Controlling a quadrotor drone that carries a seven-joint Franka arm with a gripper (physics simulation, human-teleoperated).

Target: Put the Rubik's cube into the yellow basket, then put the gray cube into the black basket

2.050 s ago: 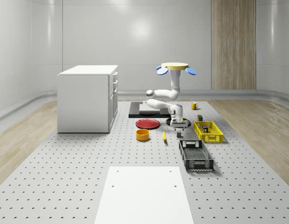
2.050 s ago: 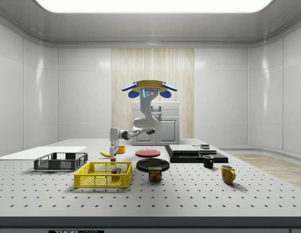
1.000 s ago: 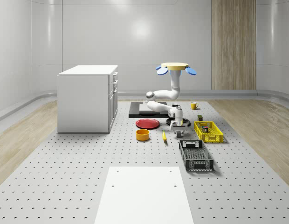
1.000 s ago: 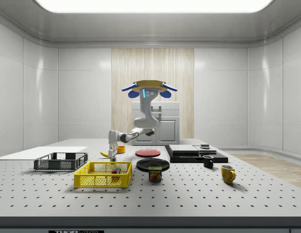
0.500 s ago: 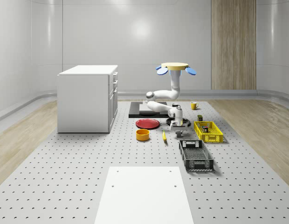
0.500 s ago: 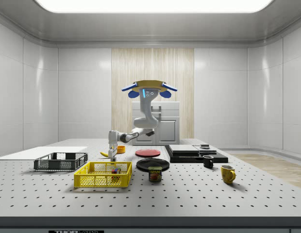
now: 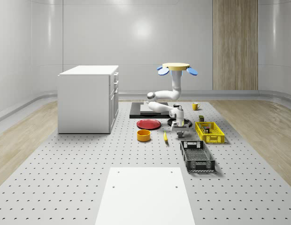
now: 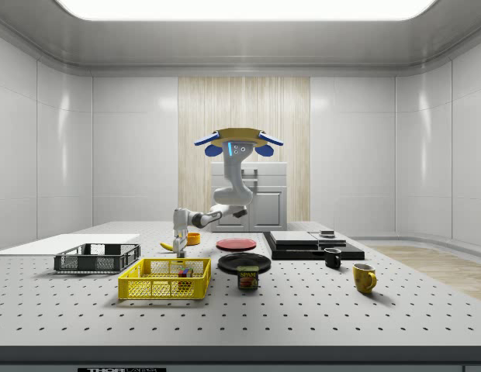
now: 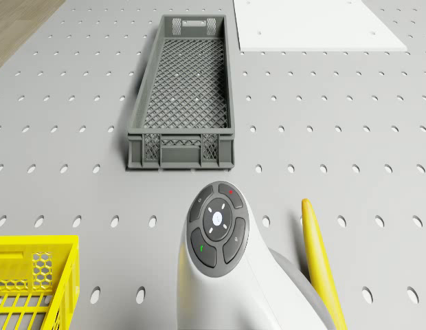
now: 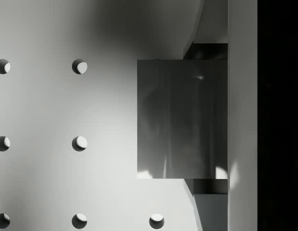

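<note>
The gray cube rests on the perforated table between the yellow basket and a banana. My gripper is down at the table and shut on it; in the wrist view each finger pad presses an opposite side of the cube. The Rubik's cube lies inside the yellow basket. The black basket stands empty just in front of the gripper, toward the camera of the whole-scene view, and shows past my wrist as the black basket. The drone hovers above the table behind the gripper.
A banana, an orange bowl and a red plate lie to the whole-scene view's left of the gripper. A white cabinet stands further left. A white board lies in front; a can and mugs sit beyond the yellow basket.
Two seconds ago the gripper hung a little higher over the gray cube; it has come down around it. Over the last second nothing has visibly moved.
</note>
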